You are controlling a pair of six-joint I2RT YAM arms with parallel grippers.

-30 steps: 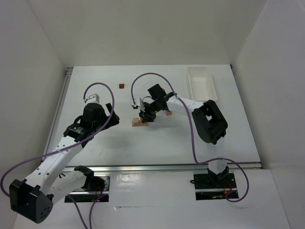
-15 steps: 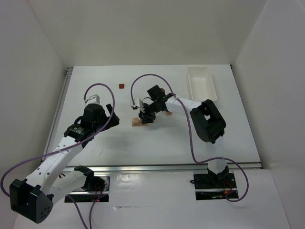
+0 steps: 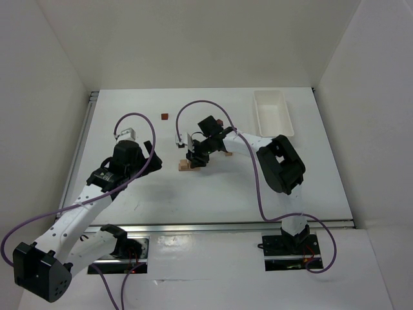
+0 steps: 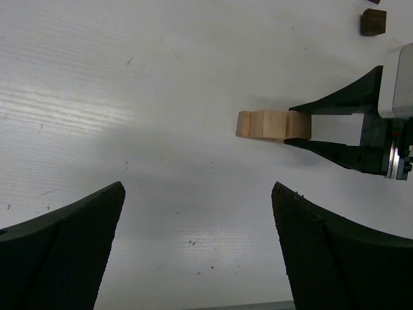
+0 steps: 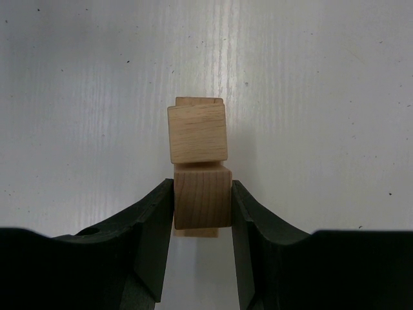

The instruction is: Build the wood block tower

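On a white tabletop boxed by plain white walls at the back and both sides, w/ a metal rail along the near edge, the wood block tower (image 3: 186,166) sits near the middle, a low cluster lying on the table. White tray (image 3: 271,113) stands at the far right corner, well apart. One dark brown block (image 3: 164,116) lies alone toward the back.

Right gripper (image 5: 202,188) is closed on a tan block (image 5: 202,205), a pad pressed to each side of it. A pale block (image 5: 197,134) touches that block's far face, turned slightly askew.

Left gripper (image 4: 197,188) hangs spread fully apart over bare table, nothing btwn its fingers, short of the cluster.

Hard to make out: behind the pale block only a thin top edge of another block shows; below the gripped block a sliver of wood peeks out, can't tell if separate. From above, the right gripper covers part of the cluster, so block count is unclear. Left fingers are cut off by the frame's lower edge
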